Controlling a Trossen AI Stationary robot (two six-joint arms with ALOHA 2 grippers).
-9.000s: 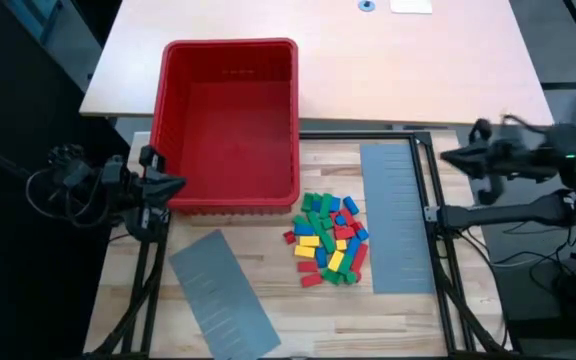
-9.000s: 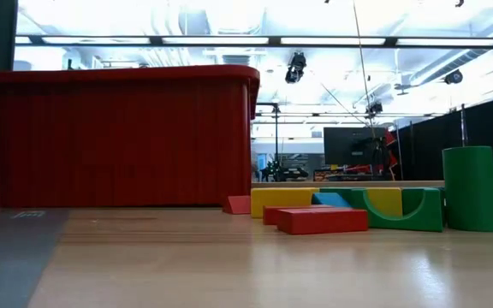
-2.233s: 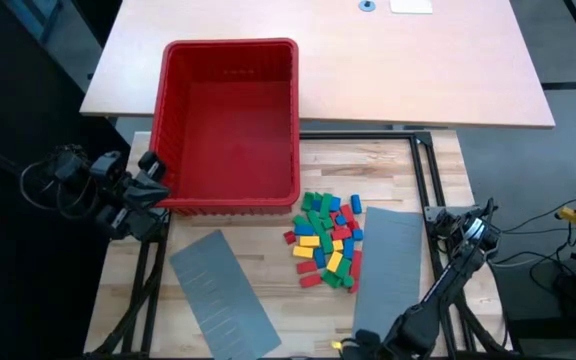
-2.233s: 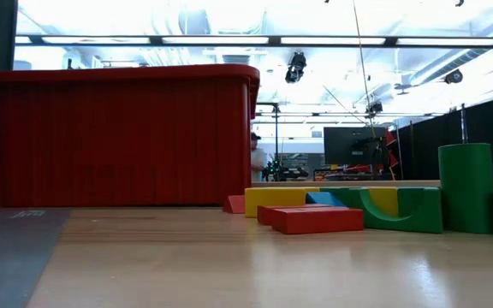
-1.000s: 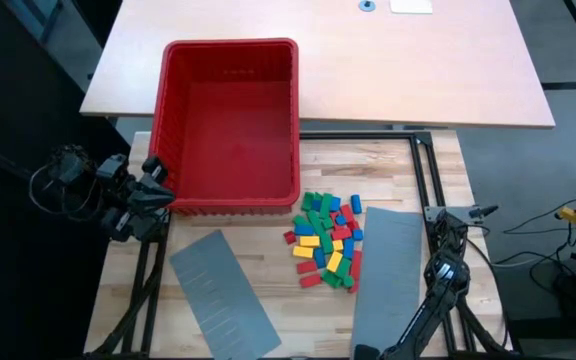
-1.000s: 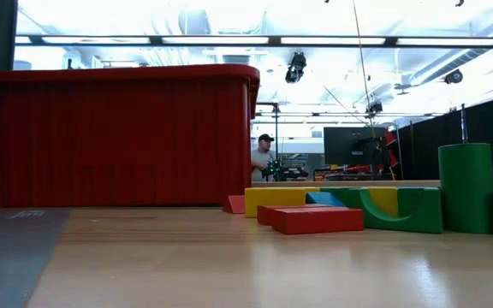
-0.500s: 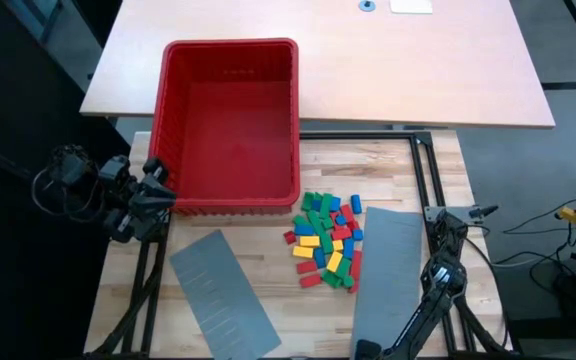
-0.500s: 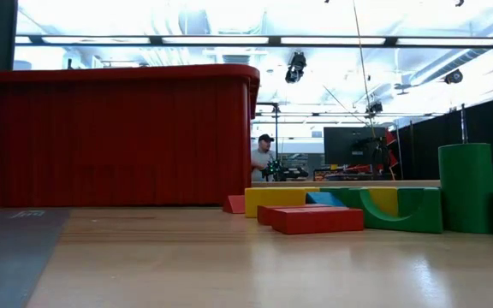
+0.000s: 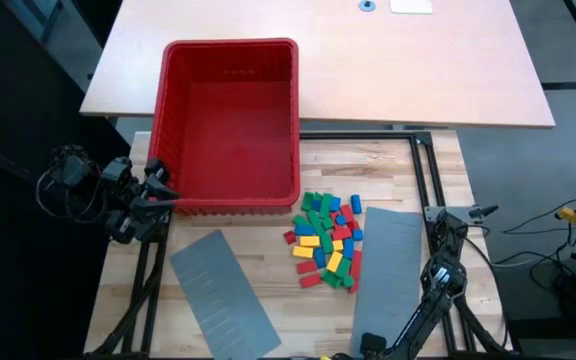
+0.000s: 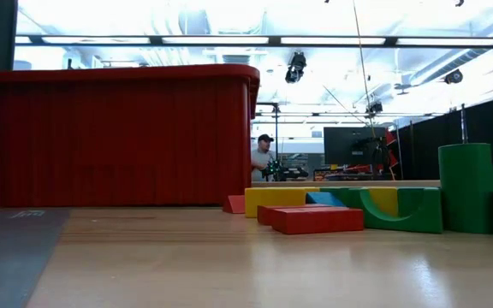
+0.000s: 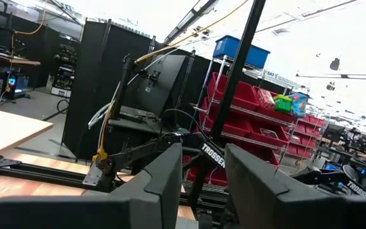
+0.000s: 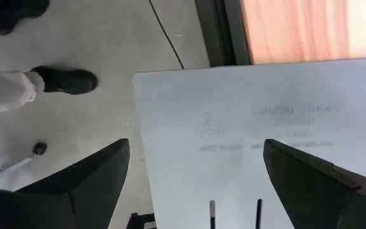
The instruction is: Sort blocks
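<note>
the small red, green, blue and yellow rectangular blocks (image 9: 329, 239) are lying heaped just off the big red plastic bin's (image 9: 231, 120) near right corner. the left gripper (image 9: 161, 186) is waiting at the bin's near left corner, fingers slightly apart. the right gripper (image 12: 192, 184) is hanging wide open beyond the blocks, over a flat grey slotted panel's (image 9: 386, 275) near end.

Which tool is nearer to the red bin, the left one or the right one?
Left. The left tool sits just beside the red bin, at its near left corner. The right tool hangs beyond the blocks, at the table's near edge.

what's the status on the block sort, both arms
Left gripper open, parked at table's left edge by bin. Right gripper open, over right grey panel. Blocks unsorted, one pile. Nothing in the way.
</note>
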